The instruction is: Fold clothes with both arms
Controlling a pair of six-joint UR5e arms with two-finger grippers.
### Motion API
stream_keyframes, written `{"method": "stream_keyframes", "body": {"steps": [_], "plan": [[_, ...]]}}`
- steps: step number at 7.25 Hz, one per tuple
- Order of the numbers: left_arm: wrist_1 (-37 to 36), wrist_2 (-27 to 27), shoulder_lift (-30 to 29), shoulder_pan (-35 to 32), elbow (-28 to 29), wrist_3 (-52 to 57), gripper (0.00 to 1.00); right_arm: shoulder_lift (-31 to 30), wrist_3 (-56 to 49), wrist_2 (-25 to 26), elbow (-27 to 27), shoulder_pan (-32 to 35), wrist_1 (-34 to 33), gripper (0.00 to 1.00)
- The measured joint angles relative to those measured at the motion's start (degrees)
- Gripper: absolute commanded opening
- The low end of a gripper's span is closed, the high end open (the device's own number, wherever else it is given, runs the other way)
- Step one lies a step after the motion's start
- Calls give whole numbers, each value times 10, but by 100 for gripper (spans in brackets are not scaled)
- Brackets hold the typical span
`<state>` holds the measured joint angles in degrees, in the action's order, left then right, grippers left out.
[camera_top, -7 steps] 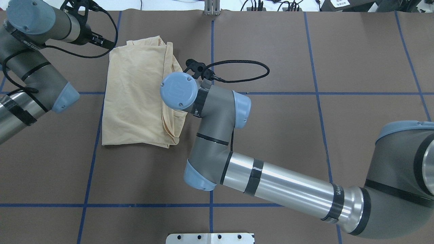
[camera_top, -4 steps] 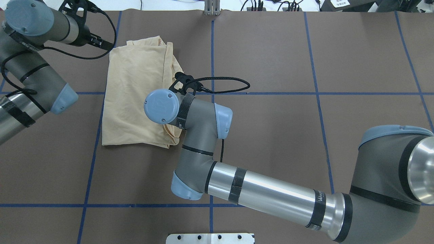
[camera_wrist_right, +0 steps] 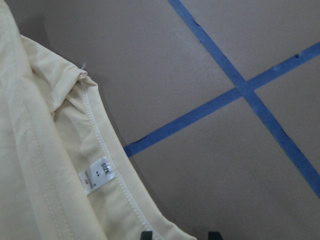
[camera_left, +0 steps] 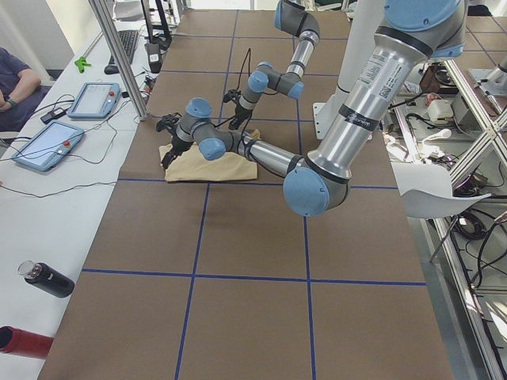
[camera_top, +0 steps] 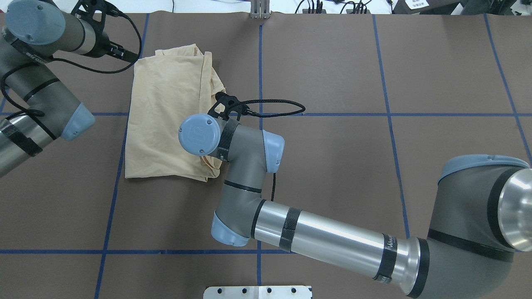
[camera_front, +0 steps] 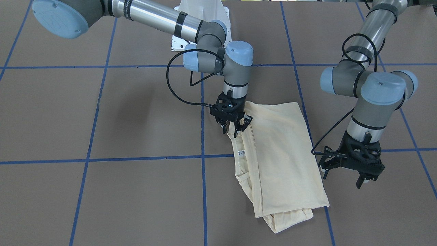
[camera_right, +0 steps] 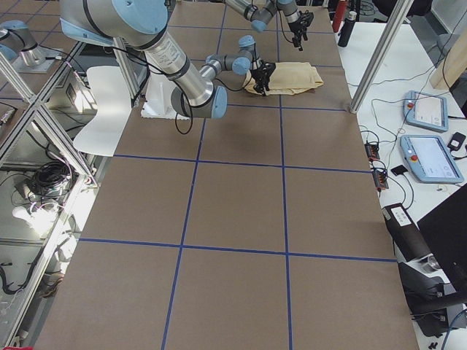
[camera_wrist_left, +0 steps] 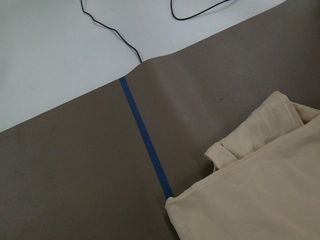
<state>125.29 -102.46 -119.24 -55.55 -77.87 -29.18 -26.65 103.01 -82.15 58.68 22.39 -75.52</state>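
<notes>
On my right wrist view, the small white label on the shirt read "SIZE"; its finer print was illegible.

Bright even light, soft shadows on the brown matte table cover. Bit of glare on the right arm's silver tube.

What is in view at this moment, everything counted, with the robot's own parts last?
Table: one, brown cover, blue tape grid.
T-shirt: one, pale cream, folded, on the robot's left half.
Neck label: one, white, on the shirt's neck edge.
Base plate: one, white, robot's table edge.
Pendants: two, grey-blue, on the white side bench.
Black bottle: one, same bench.
Red bottle: one, same bench, cut off.
Person: one, partly seen, at the bench.
Right gripper: one, black, open over the shirt's neck edge.
Left gripper: one, black, beside the shirt's other long edge; jaws wide open.
</notes>
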Motion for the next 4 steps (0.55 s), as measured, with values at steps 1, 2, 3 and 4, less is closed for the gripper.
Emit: {"method": "stream_keyframes", "body": {"steps": [1,2,3,4], "plan": [[0,0,0,0,0,0,100,1,0,0,-1,-2,0,0],[0,0,0,0,0,0,100,2,1,1,-1,-3,0,0],[0,0,0,0,0,0,100,2,-1,0,-1,-4,0,0],[0,0,0,0,-1,0,100,1,-6,-1,1,-2,0,0]]}}
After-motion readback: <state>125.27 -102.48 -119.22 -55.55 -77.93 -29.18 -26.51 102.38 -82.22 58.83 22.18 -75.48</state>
